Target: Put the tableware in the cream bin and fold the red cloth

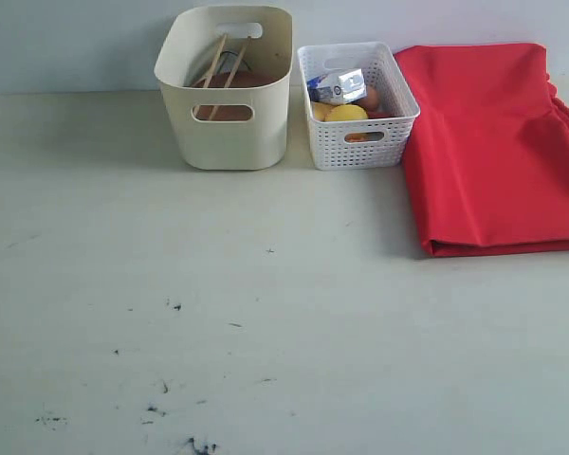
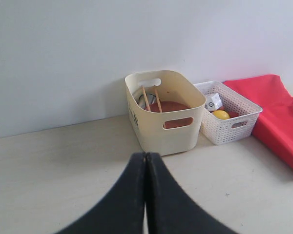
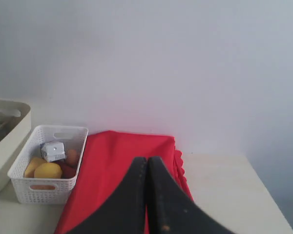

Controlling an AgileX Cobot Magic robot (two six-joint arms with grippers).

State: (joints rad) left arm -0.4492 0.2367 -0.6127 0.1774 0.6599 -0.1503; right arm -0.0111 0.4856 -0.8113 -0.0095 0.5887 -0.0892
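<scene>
Your right gripper (image 3: 146, 195) hangs with black jaws pressed together on nothing, as does your left gripper (image 2: 145, 195). The large bright red scalloped-edged cloth (image 3: 107, 170) lies straight ahead of the right one, long axis running on along that gripper's line, so that arm is nearer. The tall cream plastic bin (image 1: 226, 142) holds two thin wooden chopsticks (image 1: 229, 76) and a round brown plate (image 1: 223, 113).

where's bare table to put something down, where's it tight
Bare: the wide table in front of the cream bin and white basket, and left of the bin. Crowded: the back row, bin, basket and red cloth close together.
</scene>
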